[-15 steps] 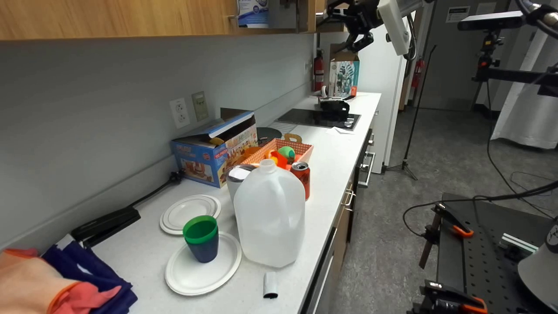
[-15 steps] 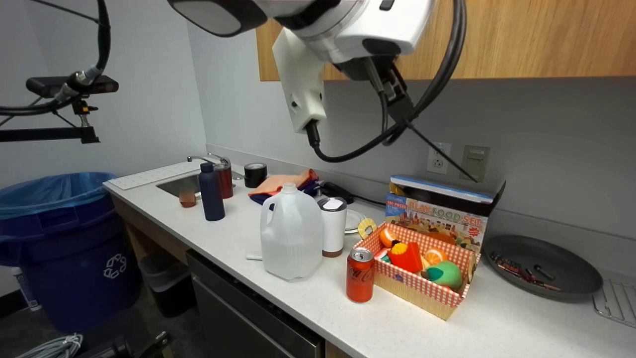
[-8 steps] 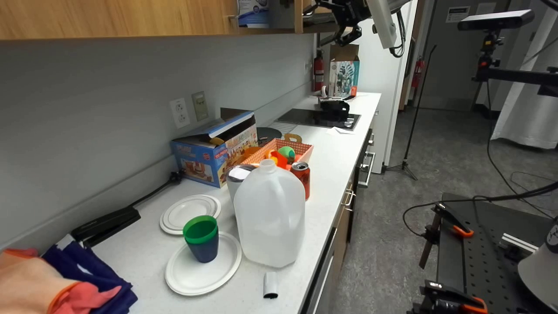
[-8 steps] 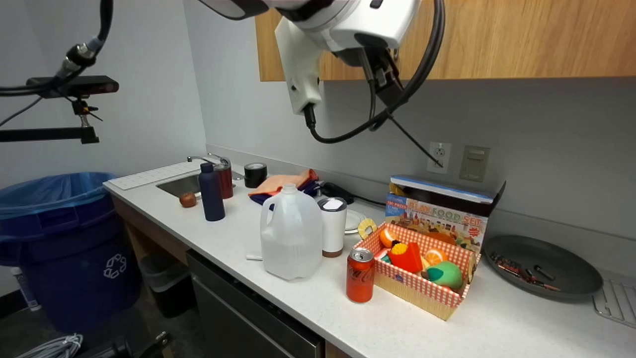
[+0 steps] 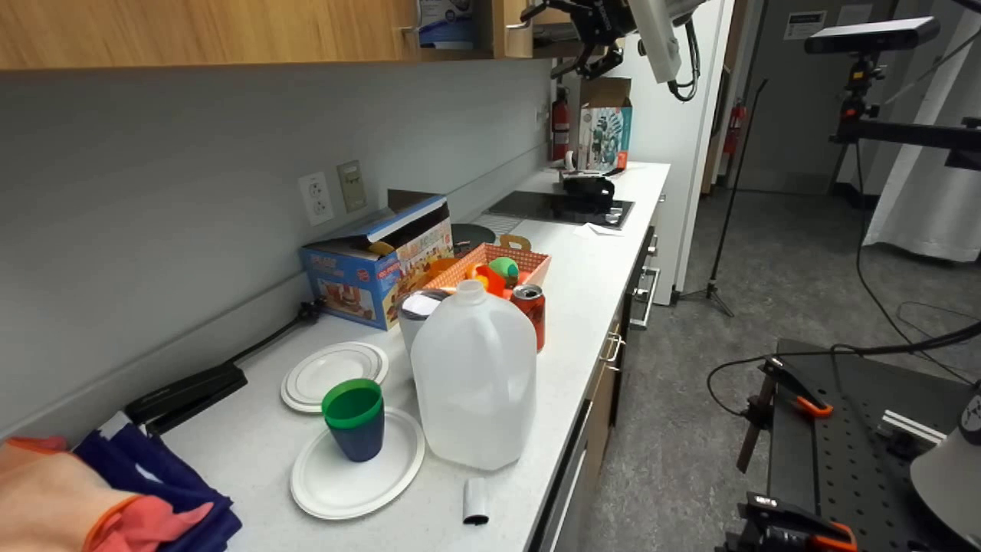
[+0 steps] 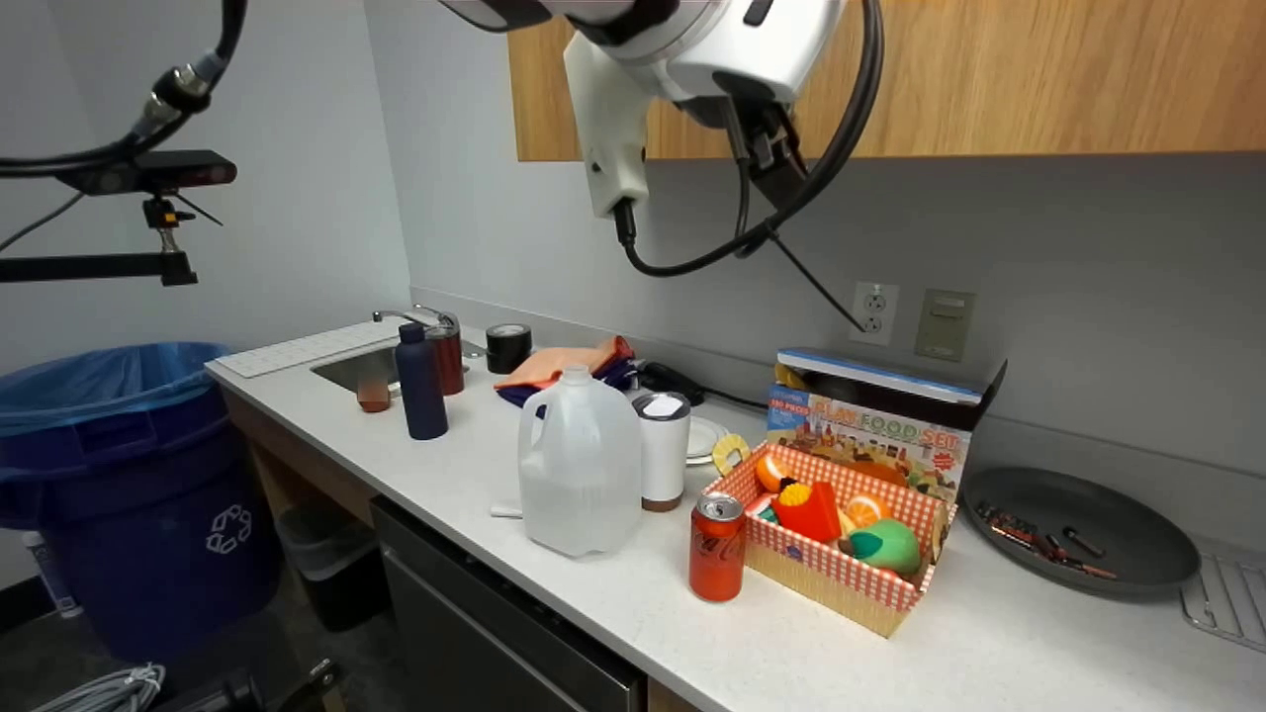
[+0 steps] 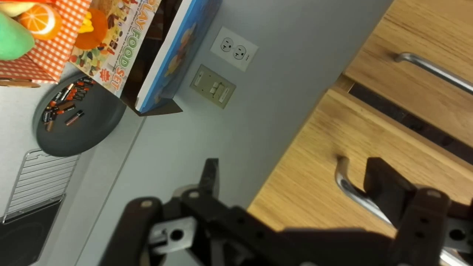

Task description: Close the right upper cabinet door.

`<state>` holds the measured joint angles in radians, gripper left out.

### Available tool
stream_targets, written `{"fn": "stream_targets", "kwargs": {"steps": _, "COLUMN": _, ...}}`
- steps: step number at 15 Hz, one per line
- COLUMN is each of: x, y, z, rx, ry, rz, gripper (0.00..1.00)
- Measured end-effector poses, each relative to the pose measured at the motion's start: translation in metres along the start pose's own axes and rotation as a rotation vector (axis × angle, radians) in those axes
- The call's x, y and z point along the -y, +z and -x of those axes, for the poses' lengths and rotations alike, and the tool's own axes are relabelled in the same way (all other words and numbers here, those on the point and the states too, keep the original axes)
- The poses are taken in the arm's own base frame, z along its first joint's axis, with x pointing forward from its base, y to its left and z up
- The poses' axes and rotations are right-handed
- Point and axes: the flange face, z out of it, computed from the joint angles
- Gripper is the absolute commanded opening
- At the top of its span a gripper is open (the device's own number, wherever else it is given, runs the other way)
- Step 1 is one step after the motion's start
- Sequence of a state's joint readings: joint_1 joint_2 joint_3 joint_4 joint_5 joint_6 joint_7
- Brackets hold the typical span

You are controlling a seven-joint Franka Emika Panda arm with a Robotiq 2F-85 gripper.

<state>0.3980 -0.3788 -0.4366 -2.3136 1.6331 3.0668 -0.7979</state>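
Observation:
The right upper cabinet door [image 5: 514, 29] is light-brown wood and stands partly open in an exterior view, with a box visible through the opening beside it. In the wrist view, the door [image 7: 306, 162] fills the lower right, with a silver bar handle [image 7: 356, 192] on it. A dark gap separates it from the wider left door [image 7: 399, 74]. My gripper [image 7: 295, 173] is open, with one finger over the grey wall and one finger [image 7: 384, 188] beside the handle; contact cannot be told. In an exterior view the gripper [image 5: 542, 43] is at the door's front.
A blue and white box [image 5: 447, 23] sits inside the cabinet. Below on the counter stand a plastic jug [image 6: 579, 465], a red can [image 6: 717, 559], a toy-food basket [image 6: 821, 569], a play food box [image 6: 880, 425] and a dark pan [image 6: 1083, 529].
The right door has swung toward the cabinet and its opening has narrowed. My gripper has moved left along with it in an exterior view. The gripper stays open.

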Motion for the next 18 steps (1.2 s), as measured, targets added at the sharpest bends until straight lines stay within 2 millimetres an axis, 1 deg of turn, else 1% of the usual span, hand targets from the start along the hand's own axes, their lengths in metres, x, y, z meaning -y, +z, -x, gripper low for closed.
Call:
{"fn": "stream_targets", "kwargs": {"steps": 2, "x": 0.002, "y": 0.003, "z": 0.002, "rx": 0.003, "ry": 0.006, "rz": -0.001, "gripper": 1.00}}
{"fn": "stream_targets", "kwargs": {"steps": 6, "x": 0.007, "y": 0.001, "z": 0.000, "rx": 0.007, "ry": -0.024, "rz": -0.010, "gripper": 1.00}}
{"fn": "stream_targets", "kwargs": {"steps": 10, "x": 0.021, "y": 0.001, "z": -0.001, "rx": 0.066, "ry": -0.130, "rz": -0.031, "gripper": 1.00}}
{"fn": "stream_targets", "kwargs": {"steps": 12, "x": 0.030, "y": -0.002, "z": -0.005, "rx": 0.107, "ry": -0.185, "rz": -0.039, "gripper": 1.00}}
{"fn": "stream_targets", "kwargs": {"steps": 15, "x": 0.047, "y": -0.018, "z": -0.022, "rx": 0.149, "ry": -0.266, "rz": -0.051, "gripper": 1.00}}
{"fn": "stream_targets", "kwargs": {"steps": 18, "x": 0.069, "y": -0.047, "z": -0.045, "rx": 0.171, "ry": -0.326, "rz": -0.075, "gripper": 1.00}}
